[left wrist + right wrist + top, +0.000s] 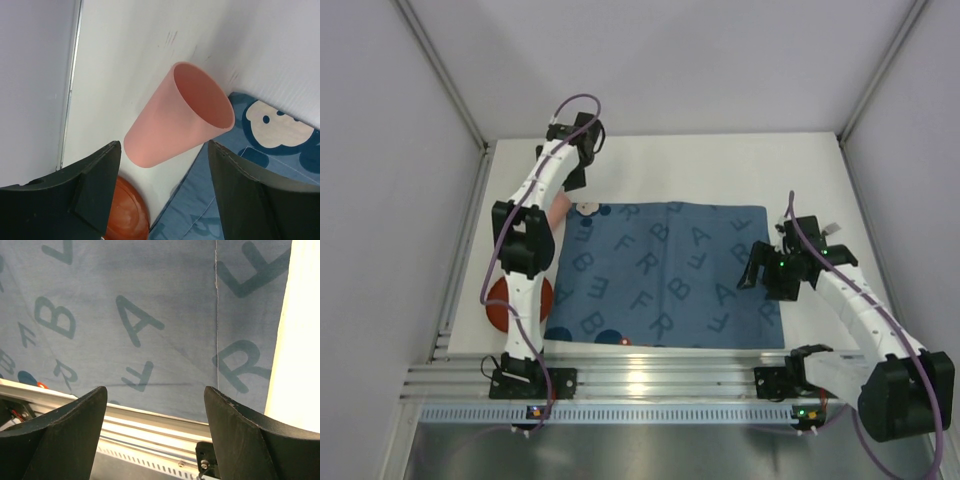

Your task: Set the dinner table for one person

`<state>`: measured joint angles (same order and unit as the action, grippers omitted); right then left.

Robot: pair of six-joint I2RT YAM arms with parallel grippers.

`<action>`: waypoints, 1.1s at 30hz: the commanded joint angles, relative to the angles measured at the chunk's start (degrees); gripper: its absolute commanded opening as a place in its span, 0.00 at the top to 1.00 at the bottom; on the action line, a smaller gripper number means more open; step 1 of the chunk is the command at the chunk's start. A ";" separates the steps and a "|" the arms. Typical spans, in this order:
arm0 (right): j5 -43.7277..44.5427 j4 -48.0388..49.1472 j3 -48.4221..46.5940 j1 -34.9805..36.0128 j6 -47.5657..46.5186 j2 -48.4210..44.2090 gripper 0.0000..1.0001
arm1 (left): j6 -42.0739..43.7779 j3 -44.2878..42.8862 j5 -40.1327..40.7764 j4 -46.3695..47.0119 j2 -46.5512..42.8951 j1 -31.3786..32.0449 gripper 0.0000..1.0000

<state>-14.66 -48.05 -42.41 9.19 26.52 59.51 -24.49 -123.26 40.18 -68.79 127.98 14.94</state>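
Large flat matte white desk [720, 170] with a ribbed aluminium rail along its near edge fills the work area. A blue cloth mat printed with letters [670, 270] lies flat across the desk's middle. A pink tapered plastic cup [175, 117] lies on its side on bare desk just beside the mat's far-left corner, mouth toward the far side. A round red-orange plate [500, 300] sits off the mat near the desk's left edge, toward the near-left corner, partly hidden by the left arm. Left hand [164, 147] hovers over the cup with its fingers spread wide, one on each side in the wrist view, neither touching it and nothing gripped. Right hand [155, 392] hangs over the mat's near-right part, fingers apart, empty. Progress, as a judgement: early to midway. The mat is down but the cup is not yet upright and the plate is not yet on the mat. No cutlery shows in any view, so the remainder is unclear.
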 commanded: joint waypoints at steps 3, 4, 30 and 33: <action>0.50 -0.55 -3.64 -0.49 -2.17 3.42 0.21 | -1.08 -3.91 2.70 0.50 3.32 -0.09 0.23; 0.42 -0.46 -4.25 -0.49 -2.79 4.47 0.21 | -0.91 -4.35 2.71 0.76 4.28 -0.17 0.23; -5.12 3.49 -5.49 -0.31 -6.40 14.06 0.22 | -5.48 -2.95 12.20 -5.65 7.20 -1.67 1.00; -5.30 3.49 -5.49 -0.31 -6.40 13.88 0.22 | -6.18 -1.72 11.85 -5.74 4.31 -1.58 1.00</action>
<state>-18.72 -45.82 -45.47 9.19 21.02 73.65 -26.85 -125.73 53.45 -75.13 137.97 13.32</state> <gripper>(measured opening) 0.785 0.056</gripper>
